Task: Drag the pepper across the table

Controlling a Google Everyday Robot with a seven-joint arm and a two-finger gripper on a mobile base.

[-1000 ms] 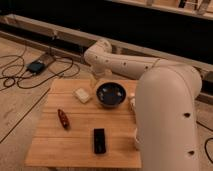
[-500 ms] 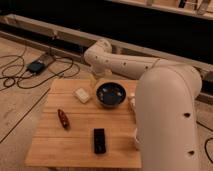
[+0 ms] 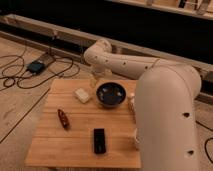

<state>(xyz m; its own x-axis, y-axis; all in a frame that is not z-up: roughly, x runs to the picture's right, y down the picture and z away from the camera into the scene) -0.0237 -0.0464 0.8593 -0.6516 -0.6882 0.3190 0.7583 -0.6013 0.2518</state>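
The pepper is a small dark-red tapered thing lying on the left part of the light wooden table. My gripper hangs at the end of the white arm over the table's far edge, between a white block and a dark bowl. It is well away from the pepper, up and to the right of it, and holds nothing that I can see.
A dark blue bowl sits at the far middle of the table, and a small white block lies left of it. A black rectangular block lies near the front. The arm's big white body covers the table's right side. Cables and a box lie on the floor at the left.
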